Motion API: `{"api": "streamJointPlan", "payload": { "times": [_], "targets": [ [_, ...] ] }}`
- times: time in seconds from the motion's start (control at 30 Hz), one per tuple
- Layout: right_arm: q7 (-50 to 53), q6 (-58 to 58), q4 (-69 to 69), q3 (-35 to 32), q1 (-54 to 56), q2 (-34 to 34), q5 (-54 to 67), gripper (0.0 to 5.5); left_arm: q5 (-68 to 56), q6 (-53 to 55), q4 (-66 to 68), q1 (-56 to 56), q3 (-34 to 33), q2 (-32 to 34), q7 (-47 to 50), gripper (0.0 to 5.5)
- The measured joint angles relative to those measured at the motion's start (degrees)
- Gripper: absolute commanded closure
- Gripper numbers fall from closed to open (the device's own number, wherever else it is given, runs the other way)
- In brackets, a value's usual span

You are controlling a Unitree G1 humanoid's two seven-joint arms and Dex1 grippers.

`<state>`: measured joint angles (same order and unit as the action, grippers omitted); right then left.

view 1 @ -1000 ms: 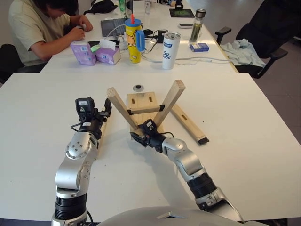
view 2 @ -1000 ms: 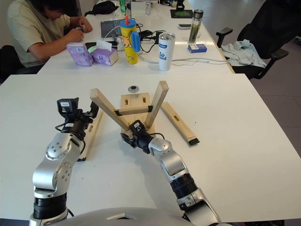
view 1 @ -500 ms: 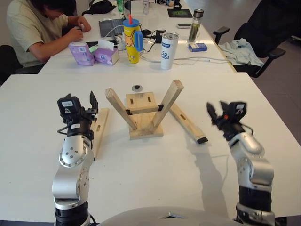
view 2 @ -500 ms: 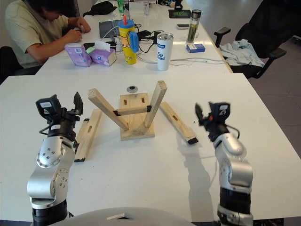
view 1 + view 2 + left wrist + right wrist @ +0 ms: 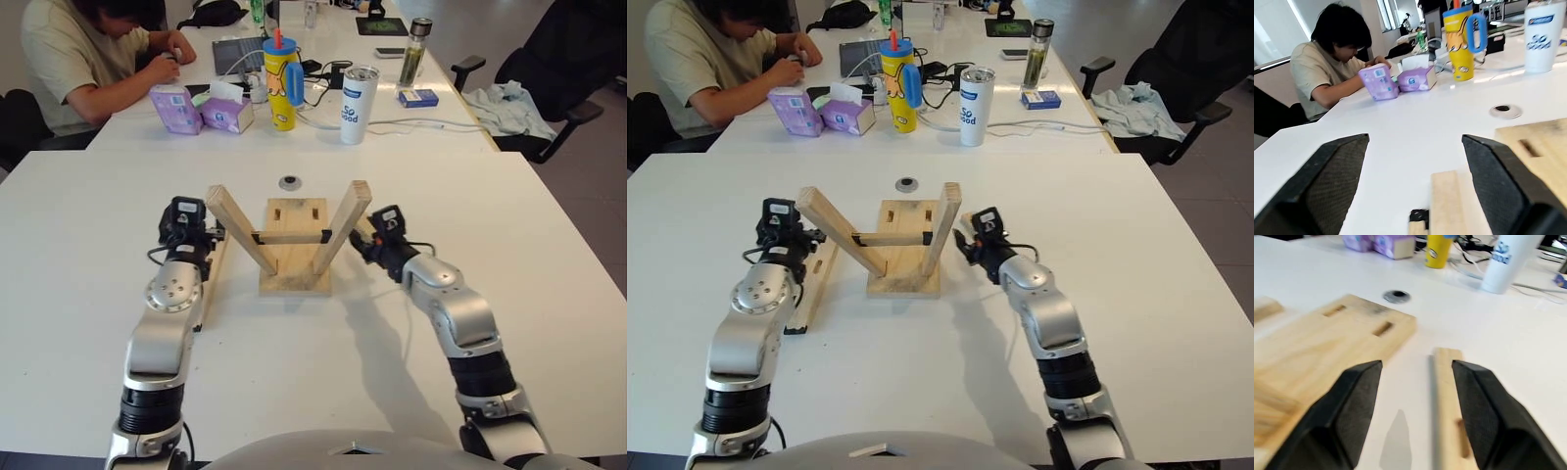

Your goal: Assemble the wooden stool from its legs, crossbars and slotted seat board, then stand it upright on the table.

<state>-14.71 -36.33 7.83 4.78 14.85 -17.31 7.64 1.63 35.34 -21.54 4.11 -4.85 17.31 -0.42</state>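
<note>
The jaws of the left gripper stand open, and the plain far end of the left loose leg shows on the tabletop between them, ungripped. That arm stretches straight forward, low over the tabletop. The jaws of the right gripper are also open, straddling the right loose leg, a pale strip with a slot cut in it, closer to one finger than the other. The right arm bends at the elbow and angles inward. Between the grippers the slotted seat board lies flat, light wood with two slots at its far end. Two legs, one and the other, rise from it, splayed apart and joined by a crossbar.
</note>
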Motion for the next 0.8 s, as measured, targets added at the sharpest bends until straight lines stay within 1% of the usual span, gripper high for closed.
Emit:
{"api": "streamJointPlan", "payload": {
  "times": [0.07,0.13,0.17,0.23,0.3,0.33,0.4,0.47,0.5,0.57,0.63,0.73,0.8],
  "targets": [
    [-1.48,2.56,-1.62,-1.29,0.54,-0.27,0.29,2.84,-0.51,-2.15,4.86,-0.53,-1.91,5.59,-5.78,1.96],
    [-3.08,5.61,-2.4,-1.85,2.17,0.88,2.04,2.84,-2.49,-5.15,9.16,-0.65,-3.55,12.6,-14.84,1.96],
    [-3.49,6.48,-2.56,-1.92,2.79,1.4,2.37,2.84,-4.03,-6.03,9.84,-0.64,-3.91,14.66,-18.46,1.96],
    [-4.51,8.29,-3.58,-1.96,4.17,2.37,3.14,2.84,-10.07,-7.04,9.85,-0.87,-4.96,18.21,-29.0,1.96],
    [-5.56,9.61,-4.66,-1.95,4.86,2.95,3.93,2.84,-15.6,-5.77,9.46,-1.59,-5.55,20.83,-37.18,1.96],
    [-6.7,11.22,-6.15,-1.9,5.53,3.11,4.15,2.84,-20.28,-3.53,8.92,-2.43,-5.77,23.14,-43.58,1.96],
    [-10.1,14.05,-8.31,-1.26,6.62,2.98,4.15,2.84,-25.91,-0.04,7.39,-4.01,-5.77,27.14,-52.73,1.96],
    [-18.04,17.7,-9.43,1.46,7.49,2.07,4.76,2.84,-30.97,3.76,4.38,-5.68,-4.98,33.04,-62.29,1.96],
    [-21.98,18.35,-9.09,2.85,7.7,1.31,5.64,2.84,-32.17,4.91,2.51,-6.21,-4.11,35.54,-65.19,1.96],
    [-30.65,18.1,-5.42,5.82,7.58,-0.09,9.45,2.84,-31.98,5.97,0.02,-6.81,-0.34,38.24,-67.55,1.96],
    [-35.95,16.05,-0.14,8.3,7.43,-1.01,12.78,2.84,-30.51,5.86,-0.49,-7.92,3.68,38.4,-67.69,1.96],
    [-39.28,10.98,6.21,10.68,6.27,-3.48,15.7,2.84,-29.05,5.59,-0.92,-10.1,6.6,38.43,-67.1,1.96],
    [-37.91,10.58,6.08,10.96,6.15,-3.58,14.5,2.84,-29.04,5.57,-2.05,-11.01,7.06,38.45,-67.0,1.96]
  ]
}}
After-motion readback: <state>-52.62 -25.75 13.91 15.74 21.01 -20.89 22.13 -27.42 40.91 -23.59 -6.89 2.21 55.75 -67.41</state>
